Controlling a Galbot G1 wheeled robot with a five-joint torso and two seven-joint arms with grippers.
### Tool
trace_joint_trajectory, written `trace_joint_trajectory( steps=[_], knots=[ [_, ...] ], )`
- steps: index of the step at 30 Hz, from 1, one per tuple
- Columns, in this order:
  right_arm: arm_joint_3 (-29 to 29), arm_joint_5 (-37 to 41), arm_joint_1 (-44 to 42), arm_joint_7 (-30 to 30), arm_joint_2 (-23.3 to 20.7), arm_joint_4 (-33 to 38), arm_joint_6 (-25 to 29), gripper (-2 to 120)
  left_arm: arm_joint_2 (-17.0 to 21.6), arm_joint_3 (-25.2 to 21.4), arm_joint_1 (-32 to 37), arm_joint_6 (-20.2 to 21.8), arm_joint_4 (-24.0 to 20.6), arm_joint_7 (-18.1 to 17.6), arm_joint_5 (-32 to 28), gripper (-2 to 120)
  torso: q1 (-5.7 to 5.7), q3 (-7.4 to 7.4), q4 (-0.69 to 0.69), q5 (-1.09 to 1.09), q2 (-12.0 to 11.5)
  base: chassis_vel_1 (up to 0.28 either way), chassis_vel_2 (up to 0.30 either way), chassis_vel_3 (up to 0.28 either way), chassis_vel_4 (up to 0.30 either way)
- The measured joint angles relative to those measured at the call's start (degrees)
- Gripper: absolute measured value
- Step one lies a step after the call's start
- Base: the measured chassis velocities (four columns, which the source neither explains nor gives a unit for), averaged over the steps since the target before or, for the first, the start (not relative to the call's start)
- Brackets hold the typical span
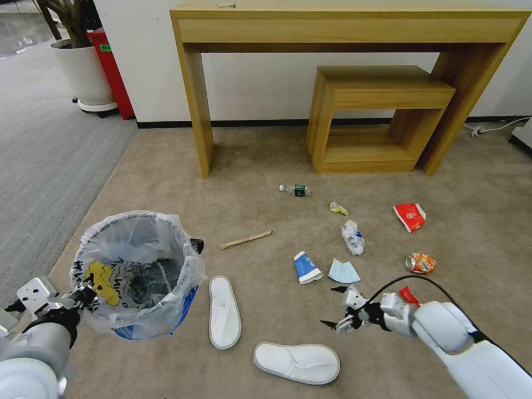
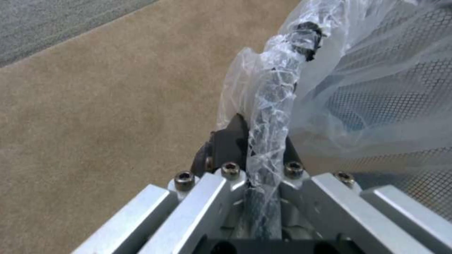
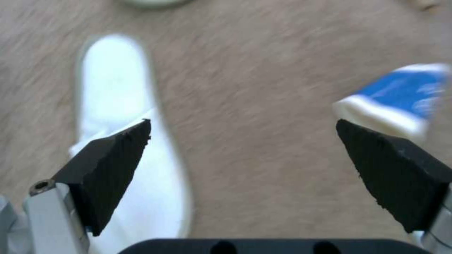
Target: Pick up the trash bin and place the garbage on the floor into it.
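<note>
The trash bin (image 1: pixel 136 271) is hanging at the robot's left, off the beige floor (image 1: pixel 166 183), with the left gripper (image 1: pixel 83 296) clenching its near rim through the plastic liner (image 2: pixel 273 102). So the bin seems to be in hand already, and the collecting step is beginning. The right gripper (image 1: pixel 339 306) is hovering with its jaws spread wide and holding nothing, above the carpet between a white slipper (image 3: pixel 127 141) and the blue-white cup (image 3: pixel 400 102). Other litter is lying farther out: the mask (image 1: pixel 343 272), can (image 1: pixel 420 262), red wrapper (image 1: pixel 410 216), stick (image 1: pixel 246 239) and bottle (image 1: pixel 295 190). The next move probably calls for lowering those open jaws squarely over one piece, likely the slipper or cup.
</note>
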Motion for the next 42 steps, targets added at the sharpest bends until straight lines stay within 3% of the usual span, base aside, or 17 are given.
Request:
trace_joint_trajectory(
  steps=[9,21,34,42],
  knots=[
    [-9.2,4.3,1.6,1.4,-0.2,-2.9,-3.8,100,-1.1,1.4,0.4,0.0,0.0,0.0,2.6,0,0.0,0.0,-0.01,0.01,0.0,0.0,0.0,0.0,0.0],
    [-14.0,-1.8,5.0,-4.2,2.7,-8.8,0.4,100,-2.2,2.2,0.1,0.0,0.7,0.2,4.1,0,0.0,0.0,0.0,0.0,0.0,0.0,0.0,0.0,0.0],
    [-17.8,-4.9,8.6,-4.3,8.2,-17.4,1.9,100,-1.9,1.2,-0.3,0.0,1.9,0.3,4.1,0,0.0,0.0,0.0,0.01,0.0,0.0,0.0,0.0,0.0],
    [-17.8,-7.9,9.2,-4.2,8.4,-18.6,2.8,70,-2.1,1.6,-0.9,0.0,2.7,0.4,4.2,0,0.0,-0.01,0.0,0.0,0.0,0.0,0.0,0.0,0.0]
  ],
)
